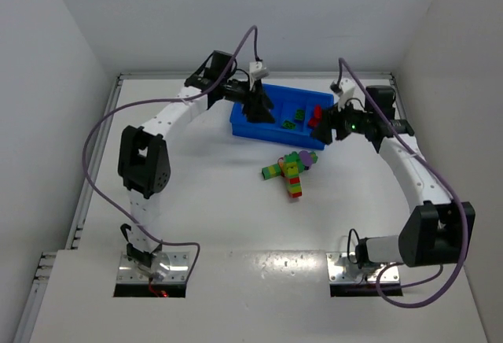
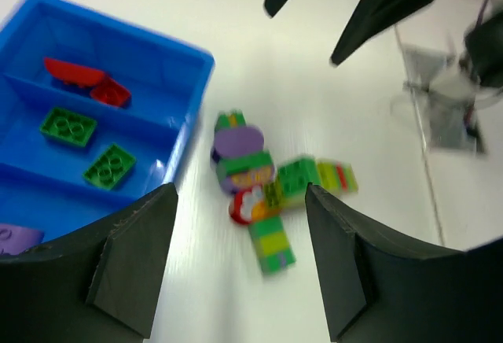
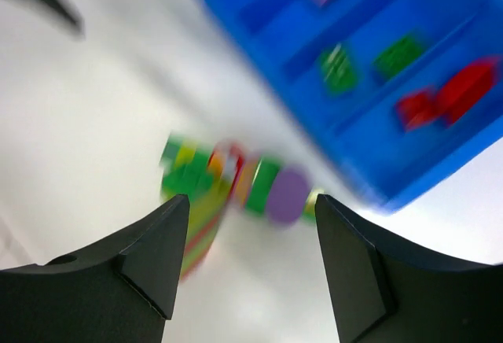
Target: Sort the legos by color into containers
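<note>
The legos on the table form a heap of green, yellow, red and purple striped sticks (image 1: 291,171), in front of the blue tray of containers (image 1: 267,132). Inside the tray lie red bricks (image 2: 86,79), two green bricks (image 2: 69,127) and a purple piece (image 2: 16,237), each colour in its own compartment. My left gripper (image 1: 257,112) hangs open over the tray's left end, holding nothing. My right gripper (image 1: 321,132) stands open by the tray's right end, also holding nothing. The heap (image 2: 263,189) shows between the left fingers, and blurred (image 3: 236,182) in the right wrist view.
White walls close the table at the back and both sides. The two arm bases sit at the near edge. In the left wrist view the right gripper's black fingers (image 2: 377,1) point down at the top.
</note>
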